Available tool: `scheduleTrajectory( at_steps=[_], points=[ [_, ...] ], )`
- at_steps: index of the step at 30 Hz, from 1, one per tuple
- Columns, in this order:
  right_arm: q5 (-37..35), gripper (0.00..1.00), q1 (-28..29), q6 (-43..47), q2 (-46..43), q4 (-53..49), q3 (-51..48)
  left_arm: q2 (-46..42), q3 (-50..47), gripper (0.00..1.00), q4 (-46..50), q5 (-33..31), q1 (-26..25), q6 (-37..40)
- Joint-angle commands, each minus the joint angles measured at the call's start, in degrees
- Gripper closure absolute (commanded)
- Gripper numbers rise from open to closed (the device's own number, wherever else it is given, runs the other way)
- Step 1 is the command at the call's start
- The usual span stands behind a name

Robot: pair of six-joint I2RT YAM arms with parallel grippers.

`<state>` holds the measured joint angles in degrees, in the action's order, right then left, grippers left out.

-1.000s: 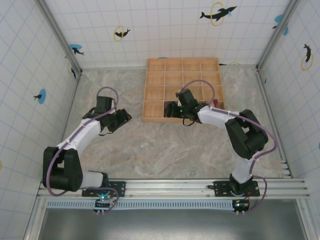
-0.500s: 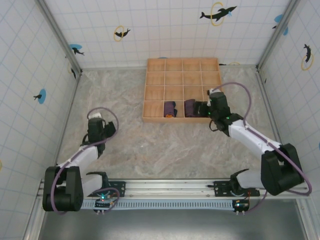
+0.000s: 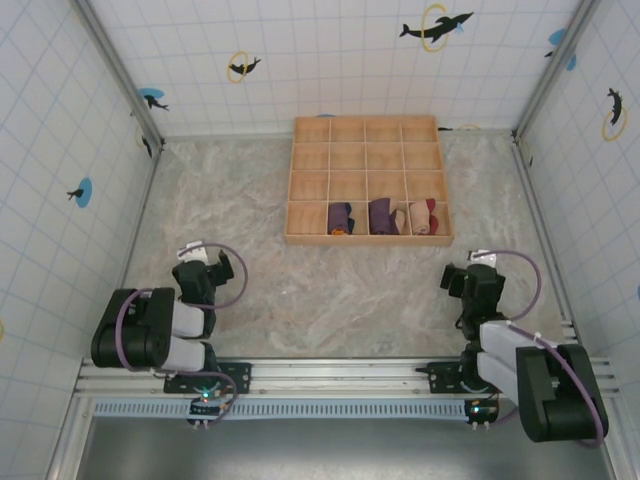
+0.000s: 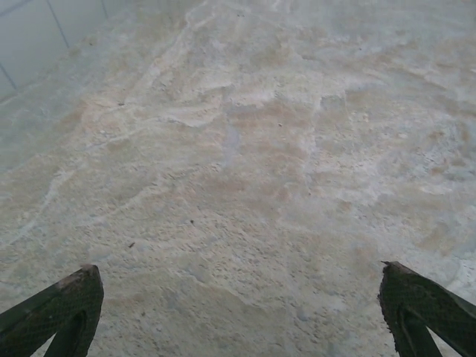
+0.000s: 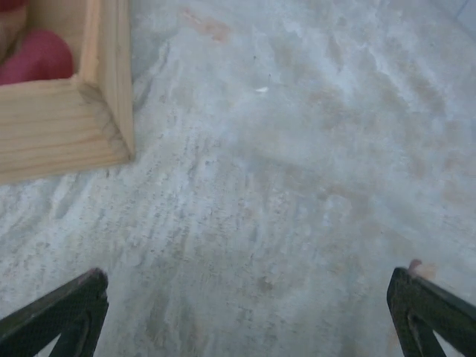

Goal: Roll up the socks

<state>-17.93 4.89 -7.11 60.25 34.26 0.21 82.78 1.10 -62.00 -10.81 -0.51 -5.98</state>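
- Three socks (image 3: 381, 216) sit rolled in the tray (image 3: 312, 186).
- Left gripper (image 4: 238, 297) and right gripper (image 5: 249, 297): jaws wide apart, empty.
- Risk: the unheld rolls may spring loose.

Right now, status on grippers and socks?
Left gripper open, empty. Right gripper open, empty. Three socks bundled in wooden tray, near row. Nothing in the way.

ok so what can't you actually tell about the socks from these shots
Roll tightness: in the top view the purple-orange sock, purple sock and tan sock are too small, and the tray walls hide their sides.
Stripes: too small in that view.
Tan sock, right wrist view: cut off by the top-left edge, behind the tray wall.
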Motion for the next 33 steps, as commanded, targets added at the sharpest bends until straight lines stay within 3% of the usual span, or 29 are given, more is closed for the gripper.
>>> scheduleTrajectory(
  at_steps=[1, 3, 13, 14, 17, 18, 26, 30, 33],
  points=[
    [1.57, 0.01, -0.33, 2.80, 2.69, 28.95, -7.99, 5.07, -2.29, 0.02, -16.80, -0.96, 0.51, 1.03],
    [1.81, 0.01, -0.37, 3.18, 6.40, 35.75, -9.33, 3.60, -1.85, 0.02, -12.38, -1.56, 0.51, 0.56],
    [3.03, 0.01, 1.27, 5.51, 28.60, 55.67, -7.84, 3.88, -1.91, 0.02, -13.00, -1.85, 0.51, 0.73],
    [2.73, 0.01, 1.20, 5.40, 28.38, 54.57, -7.10, 3.94, -1.97, 0.02, -13.21, -1.91, 0.51, 0.77],
    [1.36, 0.00, -0.16, 2.14, 26.41, 37.06, -0.20, 3.96, -1.98, 0.02, -13.14, -1.91, 0.51, 0.77],
    [4.76, 0.01, -1.91, 1.48, 26.91, 40.15, -1.40, 3.92, -1.91, 0.03, -13.05, -1.90, 0.51, 0.74],
    [4.70, 0.01, -1.84, 1.42, 26.50, 39.19, -1.08, 3.96, -1.95, 0.02, -13.06, -1.93, 0.51, 0.72],
    [13.54, 0.01, -2.01, 4.96, 26.83, 40.12, -1.15, 3.95, -1.95, 0.02, -13.06, -1.88, 0.51, 0.78],
    [11.49, 0.01, -3.31, 2.34, 26.83, 37.76, -0.09, 3.94, -1.97, 0.02, -13.06, -1.87, 0.51, 0.79]
  ],
)
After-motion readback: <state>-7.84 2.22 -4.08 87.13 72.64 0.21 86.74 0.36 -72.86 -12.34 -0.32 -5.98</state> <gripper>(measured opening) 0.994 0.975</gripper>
